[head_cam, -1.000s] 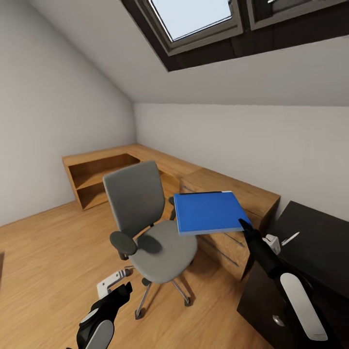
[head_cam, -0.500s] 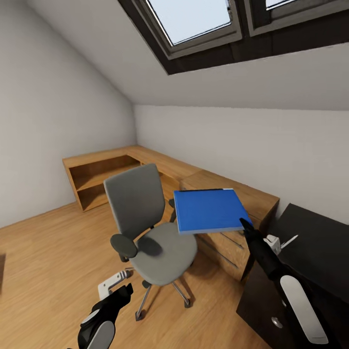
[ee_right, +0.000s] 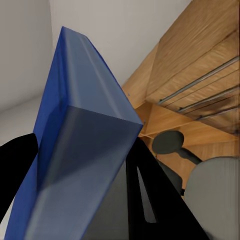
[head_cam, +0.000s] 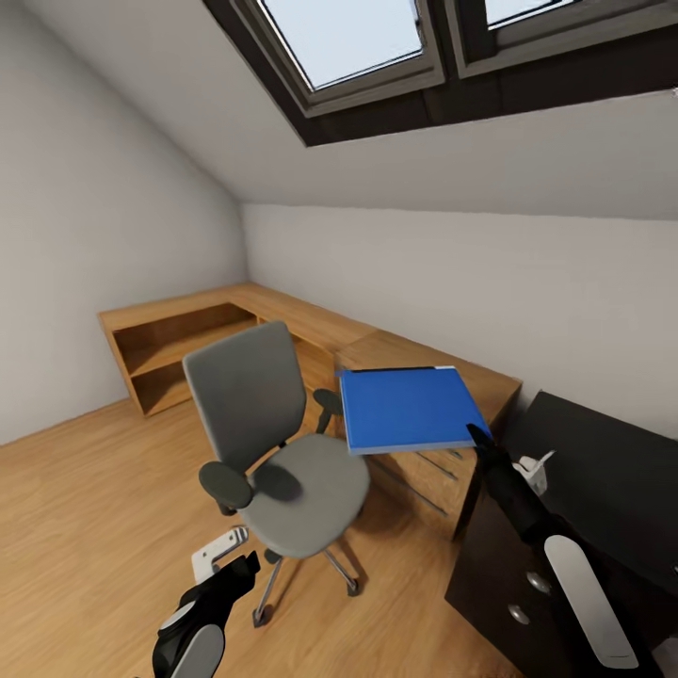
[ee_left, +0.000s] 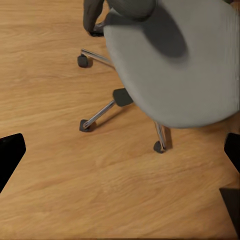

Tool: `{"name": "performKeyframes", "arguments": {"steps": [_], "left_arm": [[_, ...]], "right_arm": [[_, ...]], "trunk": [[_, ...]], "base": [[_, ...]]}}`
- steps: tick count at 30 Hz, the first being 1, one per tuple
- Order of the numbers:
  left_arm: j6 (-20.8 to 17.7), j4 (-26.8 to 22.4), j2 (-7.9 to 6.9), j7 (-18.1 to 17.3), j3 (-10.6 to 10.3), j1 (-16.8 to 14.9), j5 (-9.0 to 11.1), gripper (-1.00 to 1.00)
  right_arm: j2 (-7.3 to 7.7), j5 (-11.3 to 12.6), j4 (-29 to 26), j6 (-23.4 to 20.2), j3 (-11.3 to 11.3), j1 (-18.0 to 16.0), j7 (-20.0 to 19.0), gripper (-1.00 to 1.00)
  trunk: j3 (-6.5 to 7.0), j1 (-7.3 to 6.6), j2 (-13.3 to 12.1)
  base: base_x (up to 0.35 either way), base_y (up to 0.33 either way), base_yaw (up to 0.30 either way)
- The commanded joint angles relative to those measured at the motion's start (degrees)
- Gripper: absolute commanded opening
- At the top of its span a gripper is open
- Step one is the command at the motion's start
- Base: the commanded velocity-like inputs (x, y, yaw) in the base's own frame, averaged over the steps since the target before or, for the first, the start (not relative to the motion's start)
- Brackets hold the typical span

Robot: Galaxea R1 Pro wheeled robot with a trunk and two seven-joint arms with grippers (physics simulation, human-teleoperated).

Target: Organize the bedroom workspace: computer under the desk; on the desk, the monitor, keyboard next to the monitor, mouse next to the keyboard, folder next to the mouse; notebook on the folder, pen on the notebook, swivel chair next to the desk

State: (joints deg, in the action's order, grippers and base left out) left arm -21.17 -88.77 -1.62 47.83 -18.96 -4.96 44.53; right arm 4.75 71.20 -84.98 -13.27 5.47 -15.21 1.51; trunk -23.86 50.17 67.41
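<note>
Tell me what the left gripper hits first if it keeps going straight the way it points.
Probably the bare wooden floor: the left gripper looks down at it, open, beside the swivel chair and its chrome base. The seat edge lies close to that line, and depth is unclear.

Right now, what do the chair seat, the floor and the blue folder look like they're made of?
Swivel chair seat: grey fabric, seemingly, with a matte, faintly woven look. Floor: light wood planks, with visible grain and seams. Folder, held by the right gripper: smooth blue plastic or coated card; the material is unclear.

Right tool (head_cam: 474, 434) raised, clamped (on something); left tool (head_cam: 247, 562) low, fingers apart.
</note>
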Motion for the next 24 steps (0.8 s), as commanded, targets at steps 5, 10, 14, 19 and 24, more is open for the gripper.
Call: {"name": "performKeyframes", "arguments": {"steps": [5,10,14,19,24], "left_arm": [[-0.2,-0.1,-0.05,0.4,-0.1,-0.1,0.3,1.00],[-0.2,0.0,-0.05,0.4,-0.1,-0.1,0.3,1.00],[-0.2,0.0,-0.05,0.4,-0.1,-0.1,0.3,1.00],[-0.2,0.0,-0.05,0.4,-0.2,-0.1,0.3,1.00],[-0.2,0.6,-0.09,0.3,-0.6,-0.1,0.3,1.00]], "right_arm": [[-0.01,0.4,0.0,-0.3,0.1,0.0,0.2,-1.00],[-0.01,0.3,0.1,0.7,0.1,0.0,0.2,-1.00],[-0.01,0.3,0.1,1.1,0.1,-0.1,0.2,-1.00],[-0.01,0.3,0.2,1.8,0.2,-0.1,0.4,-1.00],[0.06,0.3,0.3,4.5,0.3,-0.1,1.9,-1.00]], "trunk": [[0.56,-1.10,-2.0],[1.18,-2.20,-4.0],[1.67,-3.08,-5.6],[2.29,-4.18,-7.6],[2.01,-4.18,-7.6]], "base": [[0.000,0.000,-0.200],[0.000,0.000,-0.202],[0.000,0.000,-0.203],[0.000,0.000,-0.203],[0.000,0.000,-0.205]]}}
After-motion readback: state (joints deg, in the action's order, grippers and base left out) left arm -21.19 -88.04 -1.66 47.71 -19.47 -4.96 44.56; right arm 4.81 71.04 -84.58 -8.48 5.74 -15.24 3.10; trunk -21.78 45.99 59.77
